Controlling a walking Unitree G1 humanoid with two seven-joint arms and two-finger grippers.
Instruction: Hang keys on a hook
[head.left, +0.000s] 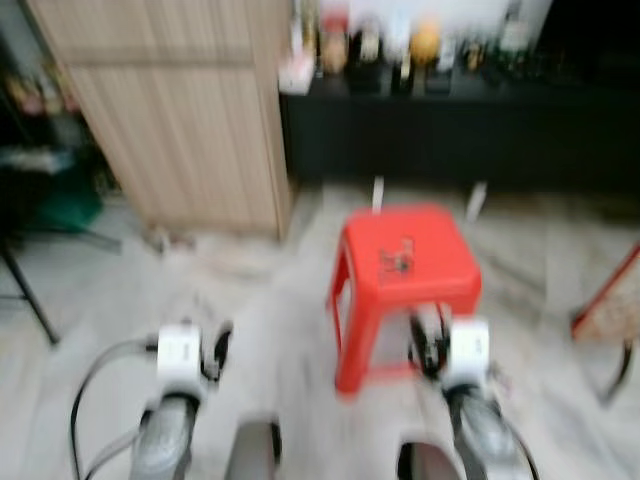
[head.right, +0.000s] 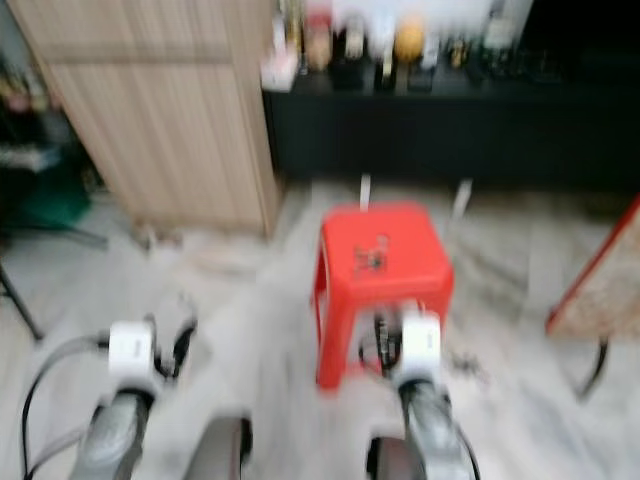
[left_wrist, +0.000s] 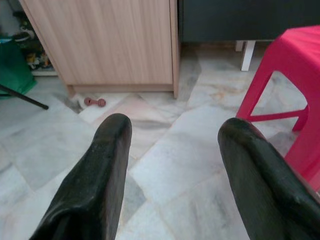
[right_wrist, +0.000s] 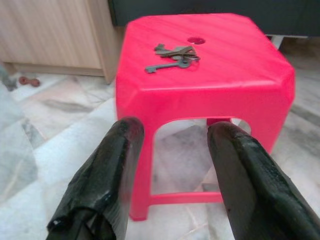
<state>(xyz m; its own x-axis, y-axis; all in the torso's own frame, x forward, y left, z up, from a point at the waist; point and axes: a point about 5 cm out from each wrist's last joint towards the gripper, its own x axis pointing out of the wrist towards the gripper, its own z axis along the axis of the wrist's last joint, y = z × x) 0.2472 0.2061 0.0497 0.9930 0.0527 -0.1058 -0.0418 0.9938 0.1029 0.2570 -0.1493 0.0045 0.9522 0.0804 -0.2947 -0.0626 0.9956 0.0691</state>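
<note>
Near the stool's (right_wrist: 210, 75) middle the keys (right_wrist: 172, 56) are seen; the right pincer (right_wrist: 172, 165), wide open and empty, should be lowered squarely over them.

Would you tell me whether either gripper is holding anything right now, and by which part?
Nothing is held: both grippers are open and the keys lie on the red stool.
</note>
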